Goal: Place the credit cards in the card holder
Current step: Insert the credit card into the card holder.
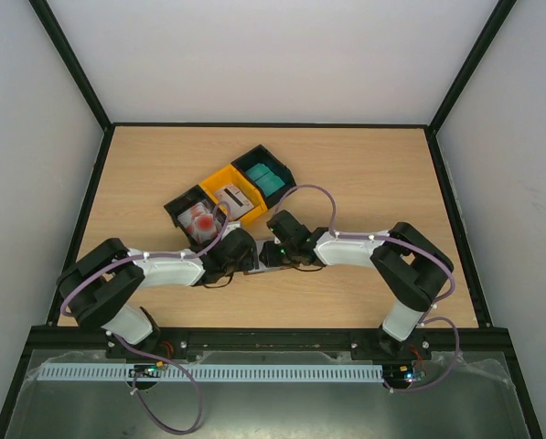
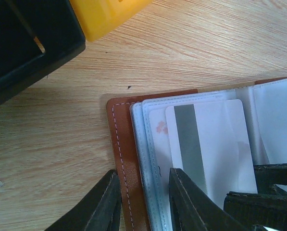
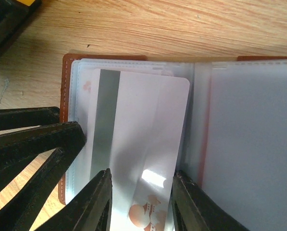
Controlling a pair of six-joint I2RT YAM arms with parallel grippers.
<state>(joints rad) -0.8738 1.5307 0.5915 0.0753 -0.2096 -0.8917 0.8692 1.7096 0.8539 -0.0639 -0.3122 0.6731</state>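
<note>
Brown card holder (image 2: 120, 144) open – white card (image 3: 133, 120) part-in sleeve (image 3: 81, 72), R gripper (image 3: 142, 175) part-open; L gripper (image 2: 143, 173) closing.

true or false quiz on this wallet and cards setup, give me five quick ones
1. The wallet lies open on the table. True.
2. The card between the fingers of the right gripper is teal. False: that card is white with a grey stripe and a red mark.
3. Teal cards sit in a black bin. True.
4. The yellow bin is empty. False: it holds grey cards.
5. The fingers of the left gripper straddle the wallet's brown edge. True.
</note>
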